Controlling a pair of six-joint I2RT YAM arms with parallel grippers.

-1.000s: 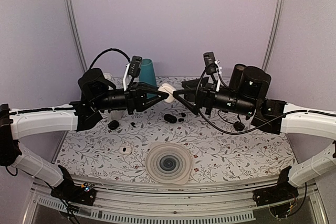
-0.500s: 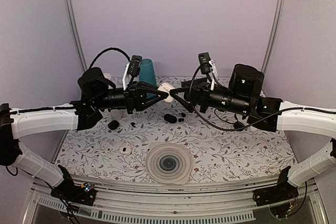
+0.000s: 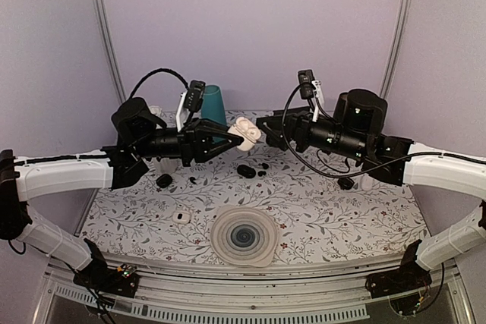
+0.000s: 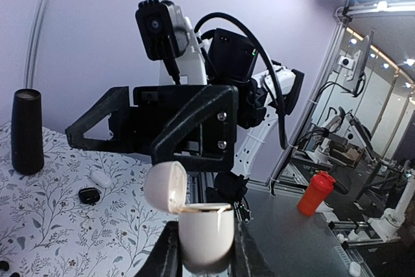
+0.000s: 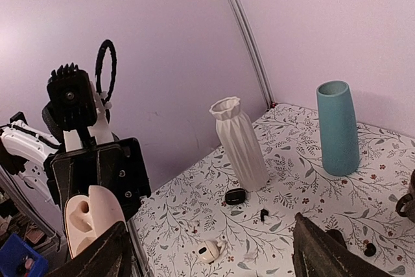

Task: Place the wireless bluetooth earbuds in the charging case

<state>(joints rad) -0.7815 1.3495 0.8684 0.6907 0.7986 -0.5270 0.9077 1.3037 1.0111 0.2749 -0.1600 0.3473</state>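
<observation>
Floral table (image 3: pixel 342 225) beneath everything. Over it the left arm (image 3: pixel 61 176) and right arm (image 3: pixel 448 172), reaching in from either side and meeting tip to tip above the far middle. On the near middle of the table, a round swirled disc (image 3: pixel 243 236), lying flat. At the back, a teal vase (image 3: pixel 213 104), upright behind the left arm's wrist. Near the left edge, a ribbed white vase (image 5: pixel 240 144), also upright. In the left wrist view, a black cylinder (image 4: pixel 27 131) standing on end on the table. Left gripper (image 3: pixel 234 139) raised well clear of the table, fingers clamped on the lower half of the white case (image 3: pixel 244 131), with the case upright between them and its lid flipped open on the hinge. Right gripper (image 3: pixel 264 125) just beside the case at the same height, fingers spread wide and holding nothing; touching the lid or not, impossible to tell. Down on the table under the grippers, a black oval case (image 3: pixel 244 170). Another like it near the white vase, a third under the right arm. Left of the disc, a small white bit (image 3: pixel 180 216). Smallest of all, the earbuds (image 3: pixel 262 174): tiny, black, lying on the table just beside the middle black case, outside the white case and well below it.
</observation>
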